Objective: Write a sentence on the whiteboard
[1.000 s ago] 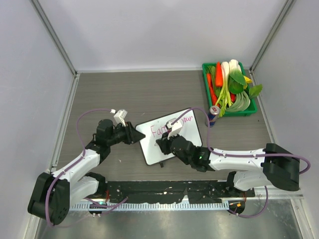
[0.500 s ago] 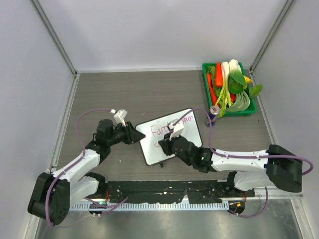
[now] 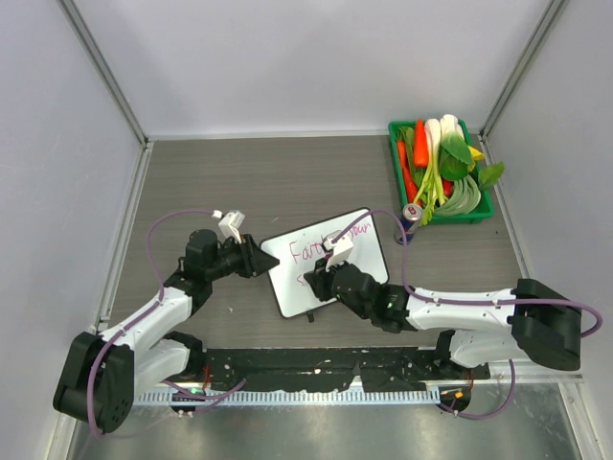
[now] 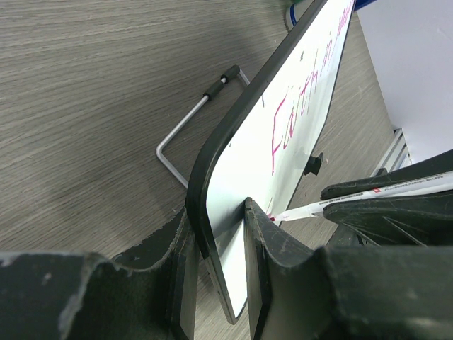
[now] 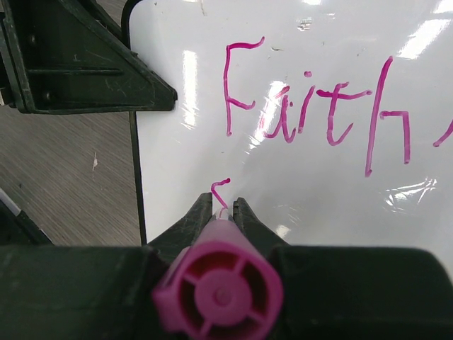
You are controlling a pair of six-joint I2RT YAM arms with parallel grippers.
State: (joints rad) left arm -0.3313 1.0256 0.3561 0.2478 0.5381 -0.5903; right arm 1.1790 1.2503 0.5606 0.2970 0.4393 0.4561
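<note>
Top view, L to R. Your L gripper (image 3: 251,259) is clamped on the left edge of the whiteboard (image 3: 283,284), one finger on each face. It props the board tilted on the table (image 3: 239,182) at centre, just ahead of the arm bases. The sentence (image 3: 330,244) so far reads "Faith in your" in pink along the top line. Your R gripper (image 3: 319,278) is closed round a pink marker (image 5: 219,294), tip touching the board. Over the last sec it barely moved, staying at the board's lower left. R wrist cam shows a small hooked stroke (image 5: 221,188) under the "F". Prob. line 2 has just begun, so approx one word is left. Far R: green tray (image 3: 394,134) of veg, well apart.
</note>
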